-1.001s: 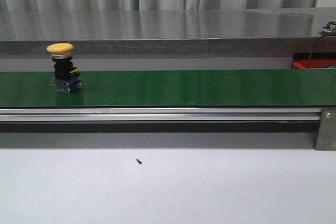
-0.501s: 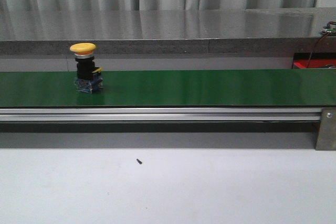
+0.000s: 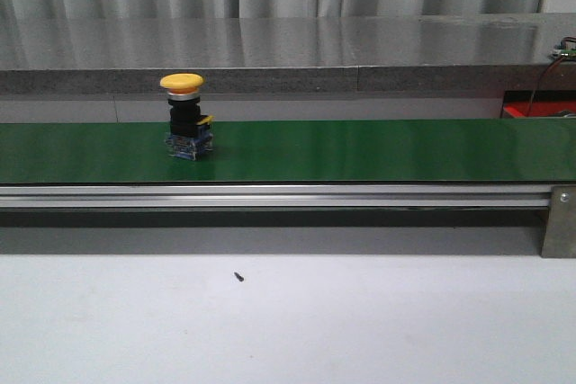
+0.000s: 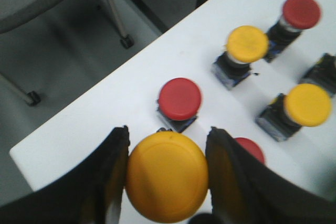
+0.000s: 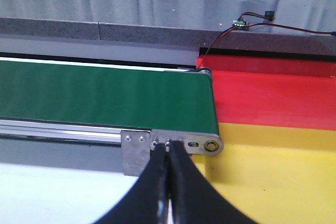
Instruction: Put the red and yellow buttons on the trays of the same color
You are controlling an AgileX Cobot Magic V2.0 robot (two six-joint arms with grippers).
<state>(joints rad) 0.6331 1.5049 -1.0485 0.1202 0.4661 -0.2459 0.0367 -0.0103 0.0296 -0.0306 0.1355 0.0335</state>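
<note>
You had the left tool (image 4: 167, 182) clamped on a yellow mushroom-head push button (image 4: 167, 176) above the white worktop (image 4: 94, 129), presumably to feed the green conveyor belt (image 3: 360, 150), where another yellow-capped button (image 3: 187, 116) stood upright. Your right tool (image 5: 168, 192) was pressed together, empty, waiting beside the yellow tray (image 5: 278, 182).

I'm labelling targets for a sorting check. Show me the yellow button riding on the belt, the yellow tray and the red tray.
yellow button on the belt (image 3: 182, 83), front view, on its yellow cap.
yellow tray (image 5: 273, 171), right wrist view, on its bare surface.
red tray (image 5: 273, 95), right wrist view, on its bare surface.
</note>
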